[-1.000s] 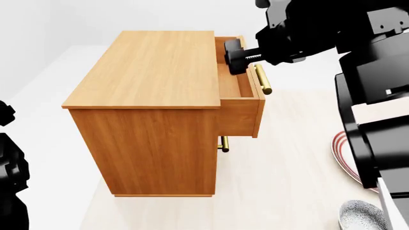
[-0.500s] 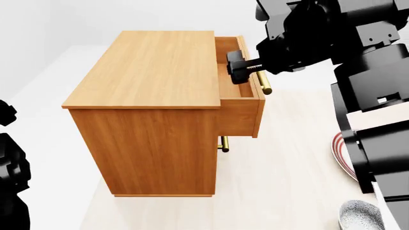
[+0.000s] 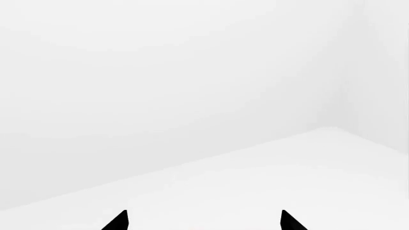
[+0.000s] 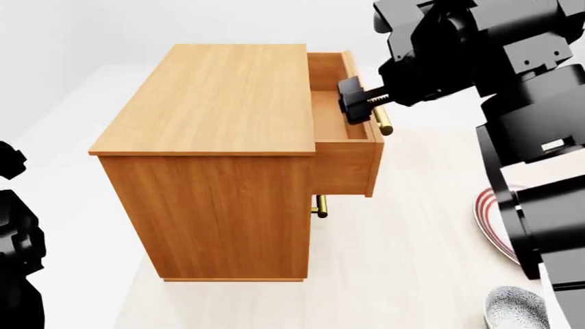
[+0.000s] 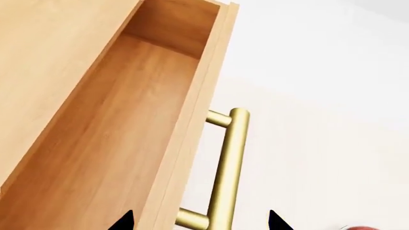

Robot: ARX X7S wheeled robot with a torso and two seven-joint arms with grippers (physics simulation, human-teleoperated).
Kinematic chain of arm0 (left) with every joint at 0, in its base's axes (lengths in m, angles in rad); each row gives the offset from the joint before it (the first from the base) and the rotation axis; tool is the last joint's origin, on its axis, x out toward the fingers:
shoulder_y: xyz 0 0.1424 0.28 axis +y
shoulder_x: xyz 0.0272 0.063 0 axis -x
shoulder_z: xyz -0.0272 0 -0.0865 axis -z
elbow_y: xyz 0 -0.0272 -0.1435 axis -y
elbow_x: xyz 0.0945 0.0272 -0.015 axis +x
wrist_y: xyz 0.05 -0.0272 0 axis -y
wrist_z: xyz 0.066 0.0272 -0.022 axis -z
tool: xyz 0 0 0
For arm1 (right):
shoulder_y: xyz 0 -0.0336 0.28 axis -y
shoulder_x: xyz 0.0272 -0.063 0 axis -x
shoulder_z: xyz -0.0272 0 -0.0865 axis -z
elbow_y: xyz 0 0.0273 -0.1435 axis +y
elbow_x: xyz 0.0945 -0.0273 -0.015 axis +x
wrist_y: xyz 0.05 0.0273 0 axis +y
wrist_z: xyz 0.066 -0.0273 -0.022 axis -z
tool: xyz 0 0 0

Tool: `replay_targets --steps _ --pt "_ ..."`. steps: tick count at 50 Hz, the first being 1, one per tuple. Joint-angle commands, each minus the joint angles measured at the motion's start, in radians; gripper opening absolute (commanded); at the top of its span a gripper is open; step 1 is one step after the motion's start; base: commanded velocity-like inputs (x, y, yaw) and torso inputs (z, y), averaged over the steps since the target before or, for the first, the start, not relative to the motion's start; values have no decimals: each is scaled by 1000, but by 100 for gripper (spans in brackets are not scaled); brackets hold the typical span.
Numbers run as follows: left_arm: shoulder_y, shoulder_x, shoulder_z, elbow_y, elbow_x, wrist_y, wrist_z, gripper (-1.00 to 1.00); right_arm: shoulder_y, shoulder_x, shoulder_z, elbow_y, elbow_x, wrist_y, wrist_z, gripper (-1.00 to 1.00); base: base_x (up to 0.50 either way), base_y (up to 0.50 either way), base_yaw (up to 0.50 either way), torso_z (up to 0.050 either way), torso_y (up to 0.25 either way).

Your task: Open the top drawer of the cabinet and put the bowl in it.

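Observation:
The orange-brown cabinet point(image 4: 219, 96) stands in the middle of the head view. Its top drawer point(image 4: 331, 113) is pulled partly out, with a bare wooden inside point(image 5: 128, 124). My right gripper point(image 4: 355, 108) hangs over the drawer front, open. In the right wrist view its tips point(image 5: 199, 223) straddle the front board and the brass handle point(image 5: 231, 163), one tip on the drawer's inner side and one beyond the bar. The speckled bowl point(image 4: 514, 310) sits on the floor at the lower right. My left gripper point(image 3: 203, 224) is open and faces only white floor and wall.
A red-ringed white plate point(image 4: 486, 218) lies on the floor right of the cabinet, partly behind my right arm. The second drawer's brass handle point(image 4: 320, 205) pokes out below the open drawer. My left arm point(image 4: 14, 260) hangs at the lower left, apart from the cabinet.
My right gripper has moved rightward from inside the drawer to over its front and handle. The top drawer has slid a little farther out. The left arm stays put.

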Motion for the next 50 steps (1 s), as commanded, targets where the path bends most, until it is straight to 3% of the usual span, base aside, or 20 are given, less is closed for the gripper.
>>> replay_targets --steps 1,50 --pt "0 2 1 0 0 2 1 100 -7 23 -75 -13 -46 -2 0 100 0 0 0 0 0" --pt "8 2 3 0 -1 6 -6 100 -6 205 -199 -108 -107 28 17 100 0 0 0 0 0"
